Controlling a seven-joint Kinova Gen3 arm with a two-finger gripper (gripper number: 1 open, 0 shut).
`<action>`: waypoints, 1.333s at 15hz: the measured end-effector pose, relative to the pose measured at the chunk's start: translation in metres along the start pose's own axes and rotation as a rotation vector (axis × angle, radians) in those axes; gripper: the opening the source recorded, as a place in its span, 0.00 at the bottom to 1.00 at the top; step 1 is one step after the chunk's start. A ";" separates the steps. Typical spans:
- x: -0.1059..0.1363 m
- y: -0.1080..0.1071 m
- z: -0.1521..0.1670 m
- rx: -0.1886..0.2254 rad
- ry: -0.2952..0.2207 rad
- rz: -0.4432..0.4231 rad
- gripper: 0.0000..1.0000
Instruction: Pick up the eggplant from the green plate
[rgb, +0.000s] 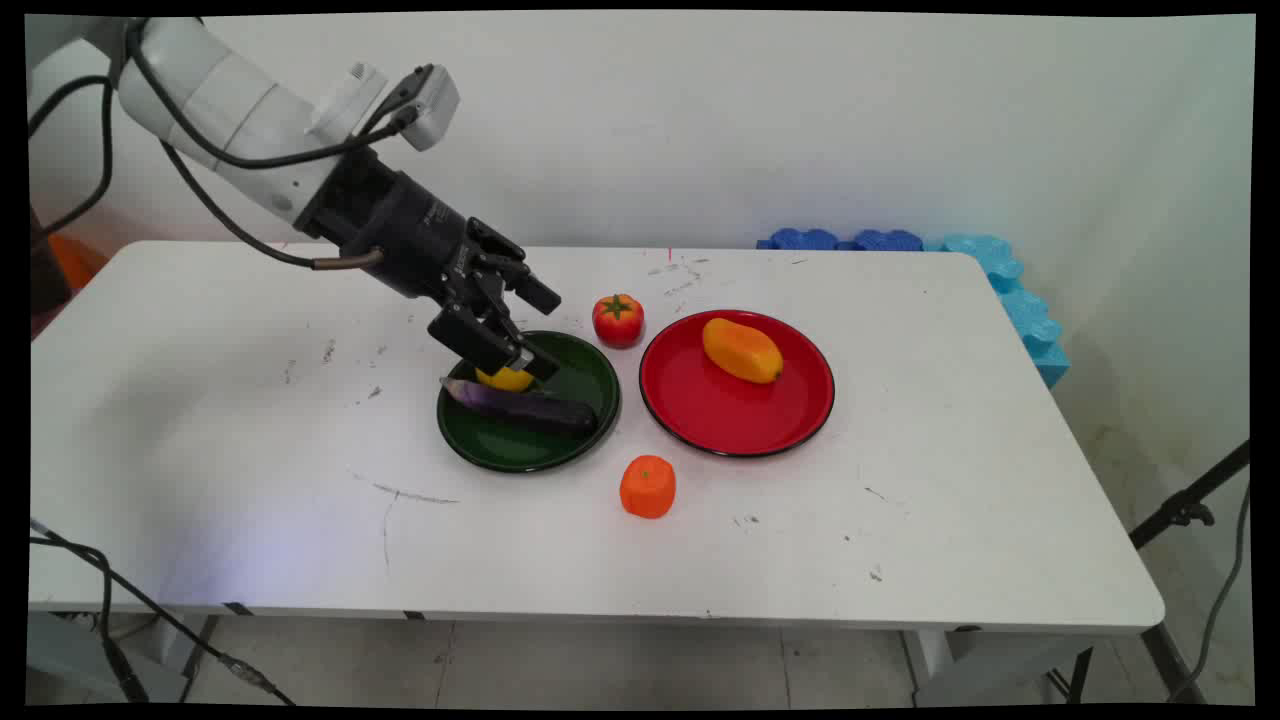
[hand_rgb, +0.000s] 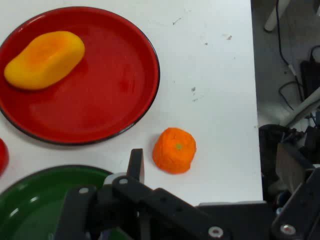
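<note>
Pincer (rgb: 518, 366) open above one yellow fruit (rgb: 503, 379) over green plate (rgb: 590, 375); one eggplant (rgb: 530, 405) just below. Beyond: one tomato (rgb: 618, 319), red plate (rgb: 740, 420), mango (rgb: 741, 350), orange (rgb: 648, 486). Eggplant, yellow fruit unseen in hand view.

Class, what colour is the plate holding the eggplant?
Dark green plate; the main view shows it best, eggplant lying across it.
</note>
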 end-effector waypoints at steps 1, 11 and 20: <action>-0.001 0.000 0.000 0.001 -0.008 -0.008 1.00; -0.009 -0.034 -0.013 0.075 -0.097 -0.040 1.00; -0.047 -0.076 0.020 0.084 -0.266 0.141 1.00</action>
